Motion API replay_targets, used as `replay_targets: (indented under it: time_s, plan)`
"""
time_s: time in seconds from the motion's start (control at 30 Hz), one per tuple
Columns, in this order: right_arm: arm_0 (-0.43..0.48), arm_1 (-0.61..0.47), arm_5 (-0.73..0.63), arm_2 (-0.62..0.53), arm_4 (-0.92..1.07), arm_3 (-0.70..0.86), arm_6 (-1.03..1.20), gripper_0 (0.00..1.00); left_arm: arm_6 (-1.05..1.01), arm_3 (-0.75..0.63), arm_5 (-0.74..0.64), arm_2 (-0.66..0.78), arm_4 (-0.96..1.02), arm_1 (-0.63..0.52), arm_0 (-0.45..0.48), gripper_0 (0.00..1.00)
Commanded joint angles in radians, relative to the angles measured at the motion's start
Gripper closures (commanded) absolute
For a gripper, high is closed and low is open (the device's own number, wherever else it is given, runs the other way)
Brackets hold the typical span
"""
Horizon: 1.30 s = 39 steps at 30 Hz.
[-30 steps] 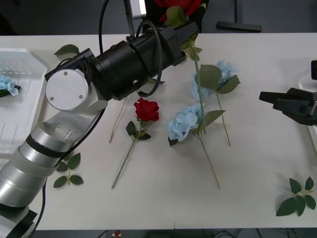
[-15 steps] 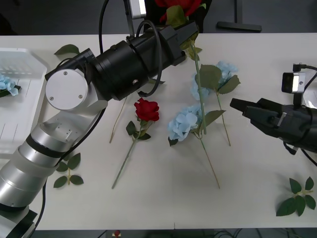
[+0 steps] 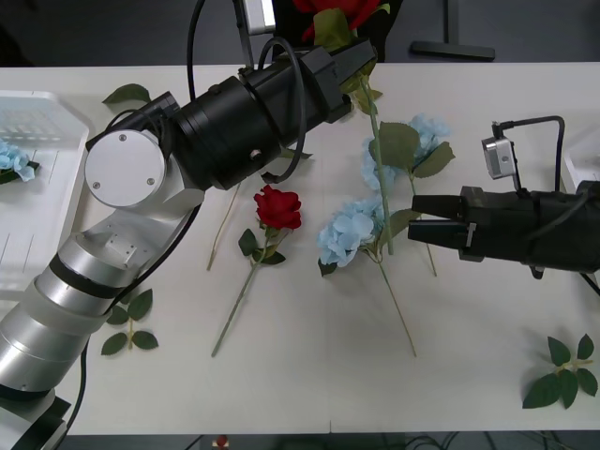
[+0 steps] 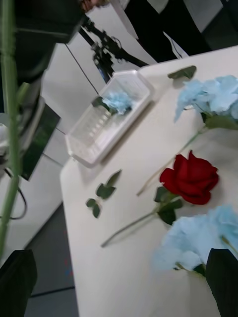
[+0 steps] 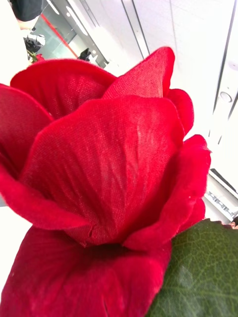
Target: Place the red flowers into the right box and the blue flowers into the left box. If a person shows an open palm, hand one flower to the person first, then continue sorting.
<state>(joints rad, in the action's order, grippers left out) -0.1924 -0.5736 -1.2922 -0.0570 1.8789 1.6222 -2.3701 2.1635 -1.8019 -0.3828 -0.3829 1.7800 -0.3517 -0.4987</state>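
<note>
Care seemed the need: the right tool, jaws parted, sat level with the held stem and should close squarely on it. Beyond, the left tool gripped a red rose above the surface's far edge, its deep-red bloom upright, stem hanging down.

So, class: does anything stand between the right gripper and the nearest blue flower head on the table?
Yes. The open right gripper faces the blue flower, but the red rose held up by the left gripper hangs its long stem down between them, just ahead of the fingertips.
</note>
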Motion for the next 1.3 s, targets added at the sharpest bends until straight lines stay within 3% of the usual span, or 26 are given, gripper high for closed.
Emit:
replay_targets:
  time_s: [0.03,0.47,0.73,1.3]
  plan:
    - [-0.059,-0.012,0.001,-0.007,-0.167,0.104,0.12,0.01,0.03,-0.019,-0.005,0.012,0.009,0.023,-0.008,1.0]
    - [-0.154,0.044,0.001,0.029,-0.698,0.173,0.244,0.0,0.036,-0.02,-0.007,0.013,0.015,0.023,-0.006,1.0]
    - [-0.231,0.064,0.001,0.14,-1.024,0.168,0.269,0.01,0.039,-0.02,-0.007,0.013,0.016,0.023,-0.004,1.0]
    - [-0.323,0.153,0.001,0.161,-1.344,-0.048,0.324,0.01,0.047,-0.02,-0.008,0.013,0.022,0.023,-0.003,1.0]
